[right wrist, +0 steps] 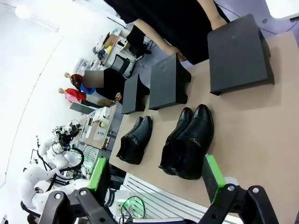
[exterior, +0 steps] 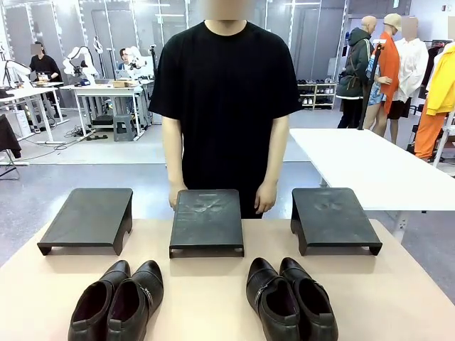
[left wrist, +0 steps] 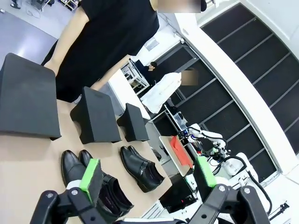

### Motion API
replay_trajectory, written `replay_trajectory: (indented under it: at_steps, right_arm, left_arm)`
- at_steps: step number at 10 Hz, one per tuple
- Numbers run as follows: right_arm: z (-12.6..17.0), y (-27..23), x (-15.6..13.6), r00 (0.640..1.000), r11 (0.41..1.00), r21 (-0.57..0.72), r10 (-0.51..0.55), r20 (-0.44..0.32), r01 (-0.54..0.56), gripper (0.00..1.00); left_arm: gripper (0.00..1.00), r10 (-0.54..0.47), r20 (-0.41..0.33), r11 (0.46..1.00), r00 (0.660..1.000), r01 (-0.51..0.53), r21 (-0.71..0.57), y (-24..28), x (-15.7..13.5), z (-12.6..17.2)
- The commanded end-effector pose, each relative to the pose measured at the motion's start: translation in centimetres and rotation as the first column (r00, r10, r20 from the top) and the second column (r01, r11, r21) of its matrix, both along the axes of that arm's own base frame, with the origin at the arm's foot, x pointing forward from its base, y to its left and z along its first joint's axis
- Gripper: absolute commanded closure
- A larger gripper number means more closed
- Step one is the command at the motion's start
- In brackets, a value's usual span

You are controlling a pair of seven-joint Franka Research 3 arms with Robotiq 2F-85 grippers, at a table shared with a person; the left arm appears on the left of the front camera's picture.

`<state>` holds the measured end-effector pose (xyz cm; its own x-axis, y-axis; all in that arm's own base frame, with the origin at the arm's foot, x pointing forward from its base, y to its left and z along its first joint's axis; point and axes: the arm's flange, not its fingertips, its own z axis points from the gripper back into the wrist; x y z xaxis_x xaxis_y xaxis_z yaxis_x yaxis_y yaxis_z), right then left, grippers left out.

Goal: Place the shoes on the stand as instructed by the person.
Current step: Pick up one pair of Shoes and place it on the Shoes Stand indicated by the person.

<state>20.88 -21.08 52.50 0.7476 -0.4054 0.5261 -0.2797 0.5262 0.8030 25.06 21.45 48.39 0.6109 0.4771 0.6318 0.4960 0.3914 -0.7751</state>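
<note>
Two pairs of glossy black shoes lie at the table's near side, toes pointing away from me: the left pair (exterior: 117, 302) and the right pair (exterior: 290, 298). Beyond them stand three low black stands: left (exterior: 89, 217), middle (exterior: 206, 220), right (exterior: 333, 217). The person (exterior: 224, 106) in a black T-shirt stands behind the middle stand, one hand (exterior: 176, 195) at each far corner of it. My left gripper (left wrist: 147, 175) is open and raised, short of the left pair (left wrist: 93, 179). My right gripper (right wrist: 156, 177) is open and raised, short of the right pair (right wrist: 189, 140). Neither holds anything.
The beige table (exterior: 213, 284) has bare strips between the shoes and the stands. A white table (exterior: 370, 163) stands behind at the right. Other people and work tables are far off in the room.
</note>
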Motion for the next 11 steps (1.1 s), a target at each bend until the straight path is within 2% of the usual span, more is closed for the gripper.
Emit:
replay_trajectory:
  at_steps: [1,11]
  right_arm:
    - [0.34,-0.33,-0.33,1.0,1.0,0.008,-0.016,0.02,0.016,0.0]
    - [0.34,-0.33,-0.33,1.0,1.0,0.008,-0.016,0.02,0.016,0.0]
  left_arm:
    - [0.0,-0.016,0.004,1.0,1.0,0.016,0.004,0.05,-0.28,-0.06]
    - [0.0,-0.016,0.004,1.0,1.0,0.016,0.004,0.05,-0.28,-0.06]
